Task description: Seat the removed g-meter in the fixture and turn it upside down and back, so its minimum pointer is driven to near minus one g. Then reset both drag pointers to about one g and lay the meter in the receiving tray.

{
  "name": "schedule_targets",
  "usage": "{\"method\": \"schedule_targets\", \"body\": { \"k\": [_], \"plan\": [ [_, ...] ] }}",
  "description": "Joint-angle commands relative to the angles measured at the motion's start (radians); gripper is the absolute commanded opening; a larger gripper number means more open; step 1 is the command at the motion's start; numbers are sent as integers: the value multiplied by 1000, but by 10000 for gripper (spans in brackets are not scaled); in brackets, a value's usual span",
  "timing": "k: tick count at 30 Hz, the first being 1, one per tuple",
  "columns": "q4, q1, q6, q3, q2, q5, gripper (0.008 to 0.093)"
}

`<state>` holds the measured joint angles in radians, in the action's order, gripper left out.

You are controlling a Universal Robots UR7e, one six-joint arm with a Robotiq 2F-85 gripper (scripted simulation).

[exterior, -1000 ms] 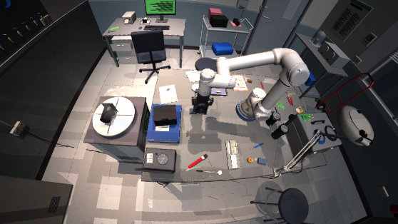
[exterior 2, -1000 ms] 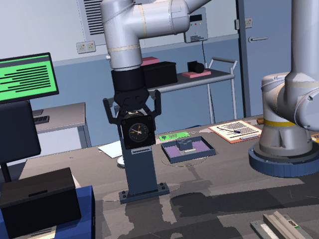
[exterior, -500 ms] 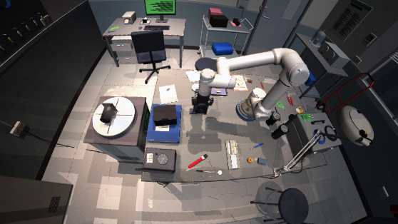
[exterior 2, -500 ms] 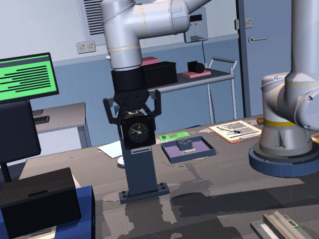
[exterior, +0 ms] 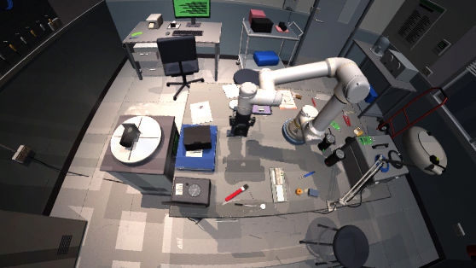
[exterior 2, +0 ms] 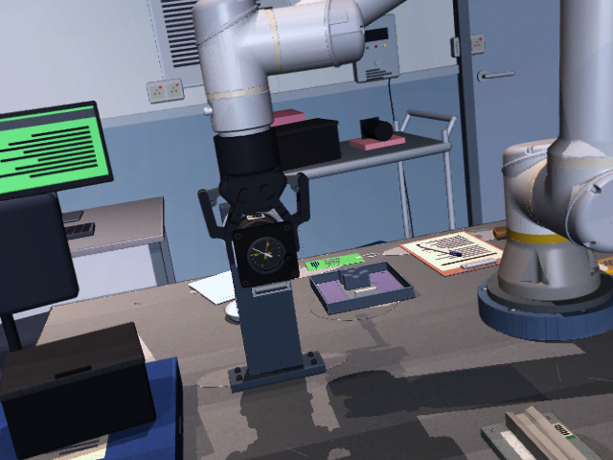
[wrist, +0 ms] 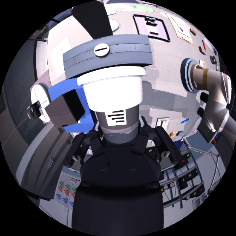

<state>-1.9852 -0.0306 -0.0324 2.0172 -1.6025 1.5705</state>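
The g-meter sits at the top of the fixture, a blue-grey post bolted to the bench. Its square black face with a round dial looks out toward the second side camera. From above, its round body shows pale with a label. My gripper comes straight down from above and grips the g-meter's body. The receiving tray, dark-rimmed with a purple floor, lies on the bench just right of the fixture.
Behind the bench stand a cart with boxes and a desk with a green monitor. The arm's base stands to the right. A clipboard lies beyond the tray. A black case on a blue box sits left.
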Motion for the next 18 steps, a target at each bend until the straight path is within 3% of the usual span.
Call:
{"method": "schedule_targets", "body": {
  "k": [1,18],
  "plan": [
    [1,0,0,0,-1,0,300],
    [1,0,0,0,-1,0,640]
  ]
}}
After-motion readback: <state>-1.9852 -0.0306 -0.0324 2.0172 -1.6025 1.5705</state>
